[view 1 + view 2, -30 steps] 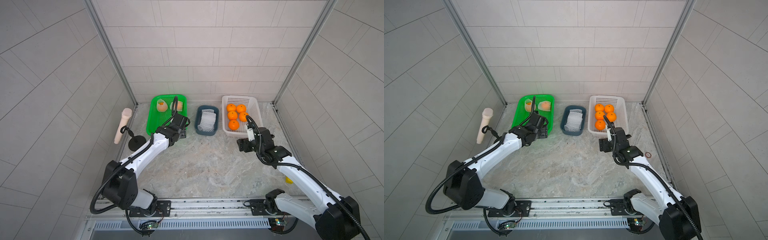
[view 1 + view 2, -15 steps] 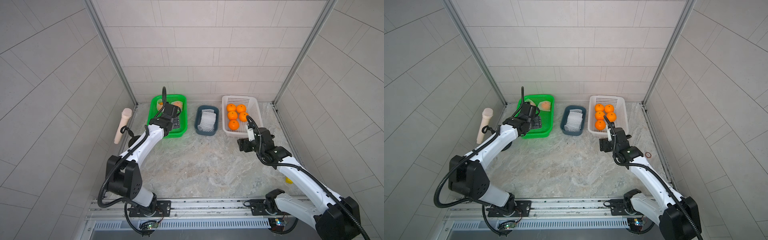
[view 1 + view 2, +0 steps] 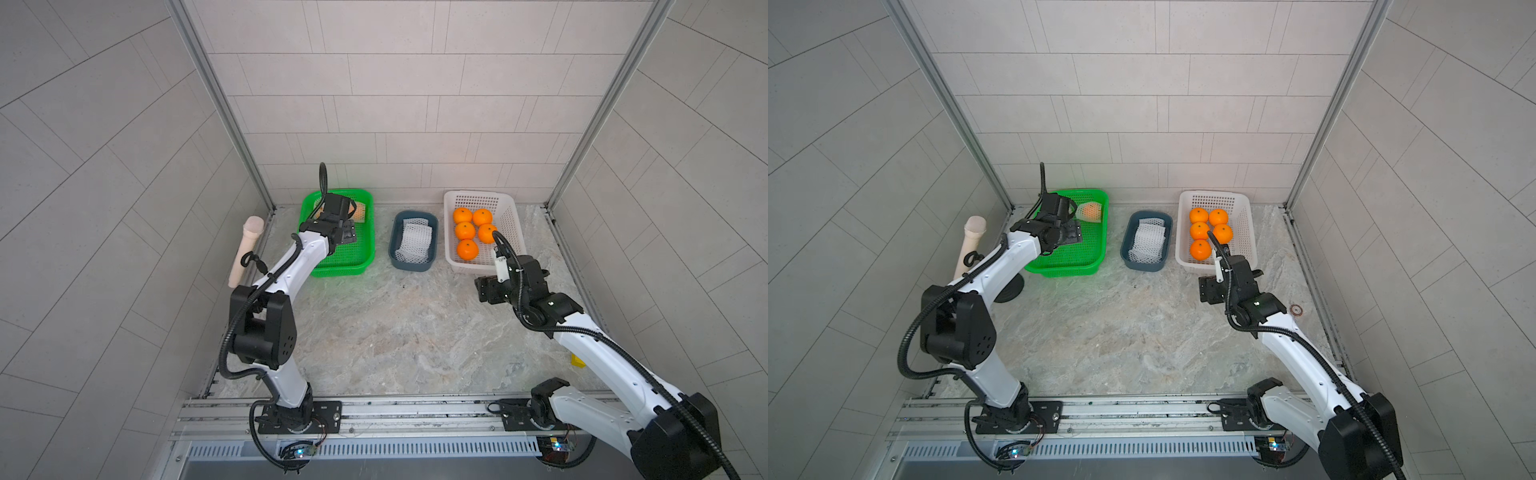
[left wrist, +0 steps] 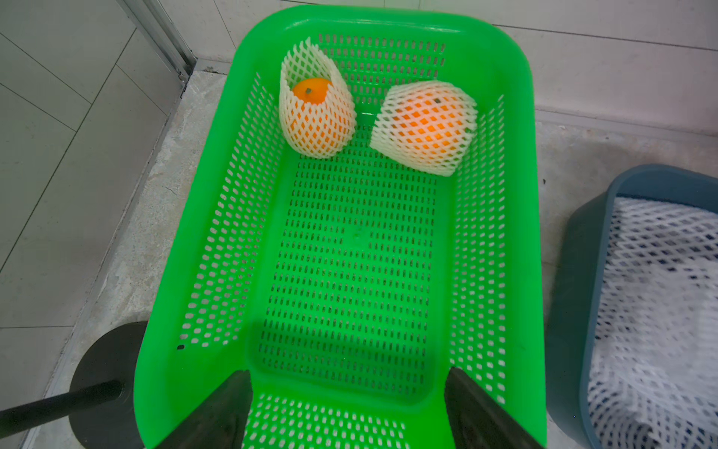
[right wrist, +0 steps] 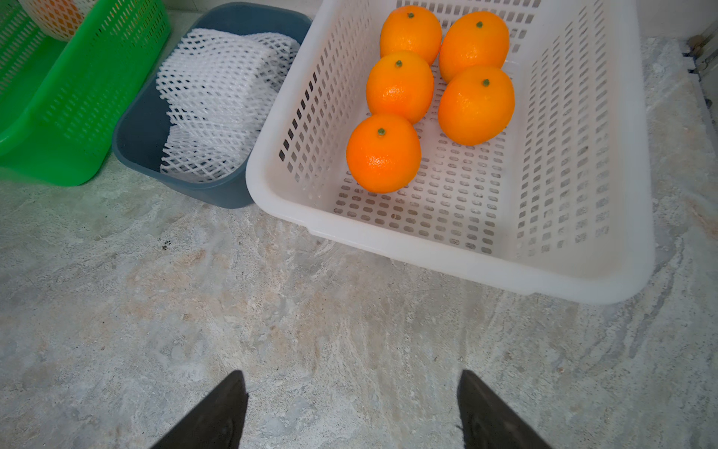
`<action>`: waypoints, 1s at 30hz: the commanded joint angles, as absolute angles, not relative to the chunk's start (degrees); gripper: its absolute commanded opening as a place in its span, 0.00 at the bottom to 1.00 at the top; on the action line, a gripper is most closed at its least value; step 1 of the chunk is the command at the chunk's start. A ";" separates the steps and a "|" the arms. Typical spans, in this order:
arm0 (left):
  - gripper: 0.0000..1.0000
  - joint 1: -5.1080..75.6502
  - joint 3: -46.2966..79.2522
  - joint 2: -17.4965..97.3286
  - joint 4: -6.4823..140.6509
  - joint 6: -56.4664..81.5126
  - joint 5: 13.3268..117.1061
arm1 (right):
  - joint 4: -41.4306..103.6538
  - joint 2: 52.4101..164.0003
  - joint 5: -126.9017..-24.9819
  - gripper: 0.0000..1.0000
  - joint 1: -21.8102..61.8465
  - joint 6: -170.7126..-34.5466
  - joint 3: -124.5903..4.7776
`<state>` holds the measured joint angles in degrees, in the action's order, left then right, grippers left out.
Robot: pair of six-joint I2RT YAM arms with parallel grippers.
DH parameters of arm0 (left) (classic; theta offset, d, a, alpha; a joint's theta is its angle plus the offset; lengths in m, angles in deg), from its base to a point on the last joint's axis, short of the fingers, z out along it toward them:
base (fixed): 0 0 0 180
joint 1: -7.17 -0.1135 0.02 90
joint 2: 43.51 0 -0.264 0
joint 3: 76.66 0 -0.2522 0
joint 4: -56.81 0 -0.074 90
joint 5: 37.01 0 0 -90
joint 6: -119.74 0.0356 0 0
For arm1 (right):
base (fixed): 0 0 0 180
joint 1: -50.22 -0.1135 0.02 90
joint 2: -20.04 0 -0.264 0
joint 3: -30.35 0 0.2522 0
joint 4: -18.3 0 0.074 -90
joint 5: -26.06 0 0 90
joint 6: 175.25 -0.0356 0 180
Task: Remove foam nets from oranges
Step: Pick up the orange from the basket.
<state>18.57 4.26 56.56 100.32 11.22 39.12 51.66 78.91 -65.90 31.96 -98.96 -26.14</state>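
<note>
The left gripper [image 4: 345, 385] and right gripper [image 5: 351, 388] hung spread, empty; at 12 o'clock in the green perforated plastic basket [image 4: 532, 233] sat 2 round oranges [image 4: 311, 89] in soft, light white foam mesh nets [image 4: 425, 128], probably best pinched by loose rims.

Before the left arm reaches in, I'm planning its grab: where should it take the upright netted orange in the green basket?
Probably the loose net collar standing above the orange, pinched from above: it stands open-end up, fruit sunk inside.

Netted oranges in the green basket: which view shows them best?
Left wrist view: both netted oranges appear large, unblocked. Top views show them small, partly behind the left arm; right wrist view clips one.
</note>
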 commanded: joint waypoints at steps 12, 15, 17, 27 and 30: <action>0.86 12.50 -14.92 76.40 97.81 8.42 38.69 | 51.22 79.62 -64.12 0.86 31.93 -98.71 -25.07; 0.86 11.86 -19.20 80.61 97.55 7.27 37.77 | 51.16 80.12 -64.03 0.86 31.94 -98.57 -25.24; 0.86 11.58 -21.28 82.88 96.61 7.11 37.32 | 51.15 80.40 -64.02 0.86 31.94 -98.75 -25.17; 0.87 9.48 -28.49 90.80 92.51 5.77 36.33 | 50.65 82.04 -64.00 0.86 32.09 -98.40 -25.38; 0.88 8.82 -30.34 92.77 91.82 5.40 37.24 | 50.43 82.77 -64.03 0.86 32.03 -98.35 -25.43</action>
